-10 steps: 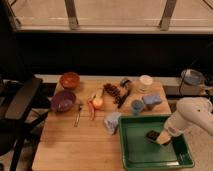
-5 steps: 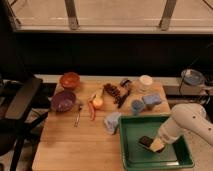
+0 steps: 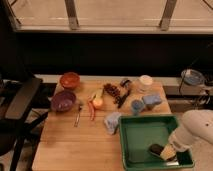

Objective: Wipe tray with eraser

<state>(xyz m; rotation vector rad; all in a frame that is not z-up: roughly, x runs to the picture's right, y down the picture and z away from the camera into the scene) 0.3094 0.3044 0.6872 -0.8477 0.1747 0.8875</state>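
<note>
The green tray [image 3: 145,134] lies at the front right corner of the wooden table. Inside it, close to its front rim, is the small dark eraser [image 3: 155,148], lying on the tray floor. My gripper [image 3: 165,152] comes down from the white arm [image 3: 196,131] on the right and is shut on the eraser, its yellowish fingers [image 3: 169,153] just right of the dark block. The arm covers the tray's right rim.
Behind the tray stand a blue cup [image 3: 136,106], a blue block [image 3: 152,100] and a white cup [image 3: 145,81]. A grey cloth [image 3: 112,121] lies at the tray's left. Grapes [image 3: 112,91], fruit [image 3: 98,102], a fork [image 3: 78,114], a purple bowl [image 3: 63,100] and an orange bowl [image 3: 70,80] lie farther left.
The gripper has carried the eraser from the middle of the tray toward its front, first a little left and then back right along the front rim. The arm has moved toward the tray's front.
</note>
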